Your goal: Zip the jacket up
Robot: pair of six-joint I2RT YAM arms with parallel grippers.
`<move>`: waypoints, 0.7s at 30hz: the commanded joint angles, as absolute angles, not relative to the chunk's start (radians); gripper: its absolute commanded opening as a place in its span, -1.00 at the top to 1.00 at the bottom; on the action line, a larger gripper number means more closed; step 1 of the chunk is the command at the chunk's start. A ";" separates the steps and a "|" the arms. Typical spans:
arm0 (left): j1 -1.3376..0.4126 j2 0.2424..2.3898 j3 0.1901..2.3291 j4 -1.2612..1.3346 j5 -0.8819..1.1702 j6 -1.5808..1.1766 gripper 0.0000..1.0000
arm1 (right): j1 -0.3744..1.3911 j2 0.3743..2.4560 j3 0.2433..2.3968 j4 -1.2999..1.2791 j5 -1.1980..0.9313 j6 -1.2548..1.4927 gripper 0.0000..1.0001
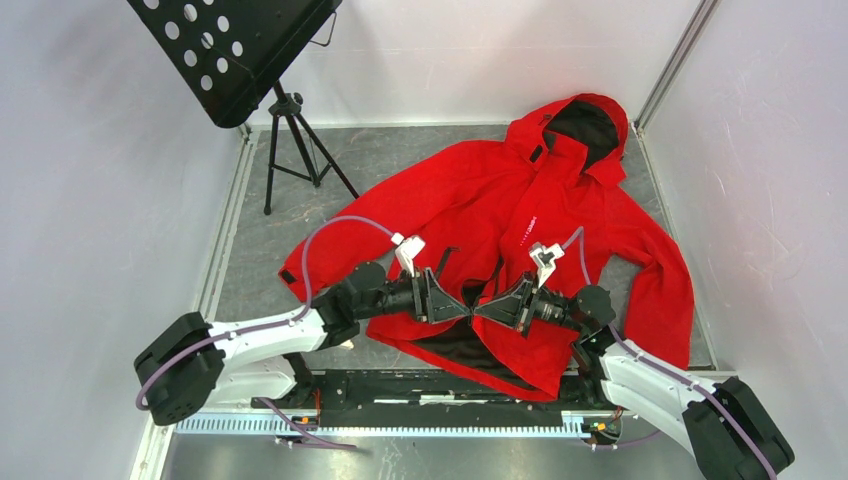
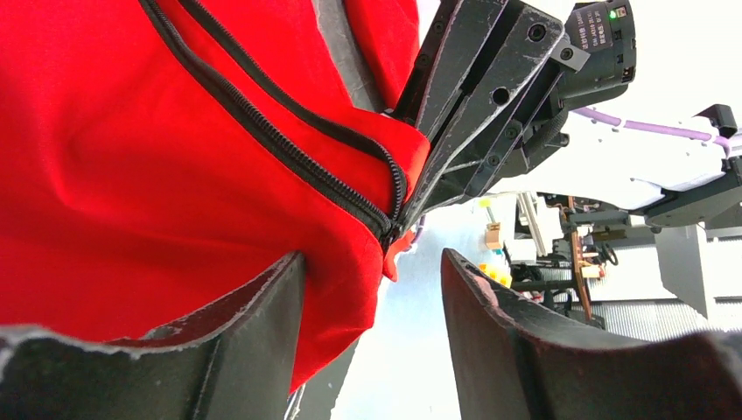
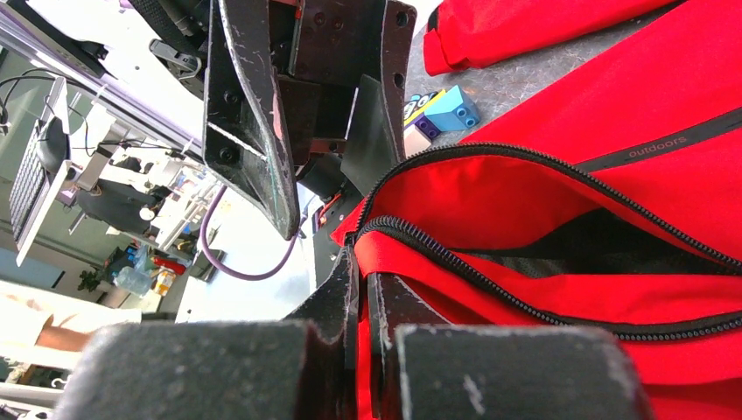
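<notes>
The red jacket (image 1: 560,200) lies spread on the grey mat, hood at the far right, its front open at the lower hem. Both grippers meet at that hem. My right gripper (image 1: 482,311) is shut on the hem corner of one front edge, by the end of the black zip teeth (image 3: 455,254); red cloth is pinched between its jaws (image 3: 363,271). It also shows in the left wrist view (image 2: 409,210). My left gripper (image 1: 460,311) faces it and is open (image 2: 372,262). Red jacket cloth (image 2: 131,175) rests against its left finger (image 2: 262,306).
A black music stand (image 1: 235,50) on a tripod stands at the back left. Coloured toy bricks (image 3: 446,109) lie on the mat beyond the hem. White walls close the sides and back. A black rail (image 1: 400,390) runs along the near edge.
</notes>
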State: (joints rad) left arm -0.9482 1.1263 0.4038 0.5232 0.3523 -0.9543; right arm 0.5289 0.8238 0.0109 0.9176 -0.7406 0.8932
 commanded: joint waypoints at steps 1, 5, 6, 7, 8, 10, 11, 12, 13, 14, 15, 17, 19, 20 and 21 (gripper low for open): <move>-0.941 1.160 0.454 0.596 0.399 -0.971 -0.22 | 0.526 0.813 -0.201 0.948 -0.748 0.882 0.99; -0.940 1.184 0.453 0.616 0.425 -0.971 -0.01 | 0.526 0.811 -0.199 0.948 -0.745 0.885 0.99; -0.941 1.186 0.451 0.618 0.429 -0.969 0.08 | 0.525 0.809 -0.198 0.948 -0.743 0.886 0.99; -0.941 1.189 0.450 0.619 0.433 -0.964 0.21 | 0.527 0.808 -0.199 0.950 -0.740 0.888 0.99; -0.940 1.190 0.448 0.621 0.438 -0.958 0.34 | 0.525 0.806 -0.199 0.953 -0.738 0.891 0.99; -0.939 1.194 0.441 0.622 0.448 -0.944 0.54 | 0.526 0.801 -0.200 0.959 -0.733 0.900 0.99; -0.940 1.195 0.435 0.624 0.452 -0.938 0.63 | 0.527 0.798 -0.200 0.963 -0.731 0.905 0.99; -0.940 1.198 0.430 0.626 0.457 -0.933 0.72 | 0.525 0.799 -0.199 0.966 -0.730 0.909 0.99; -0.940 1.206 0.427 0.632 0.472 -0.929 0.84 | 0.527 0.799 -0.198 0.970 -0.729 0.913 0.99; -0.940 1.215 0.425 0.639 0.490 -0.924 0.93 | 0.527 0.802 -0.198 0.981 -0.731 0.922 0.99; -0.941 1.223 0.424 0.642 0.504 -0.919 0.95 | 0.526 0.807 -0.201 0.996 -0.734 0.936 0.99; -0.942 1.241 0.422 0.645 0.535 -0.909 0.95 | 0.526 0.820 -0.209 1.045 -0.737 0.970 0.99; -0.941 1.257 0.415 0.646 0.567 -0.907 0.95 | 0.526 0.838 -0.214 1.079 -0.739 1.002 0.99; -0.941 1.264 0.411 0.646 0.583 -0.908 0.96 | 0.526 0.850 -0.221 1.105 -0.738 1.020 0.99; -0.942 1.270 0.406 0.648 0.595 -0.910 0.95 | 0.526 0.862 -0.228 1.137 -0.739 1.039 0.99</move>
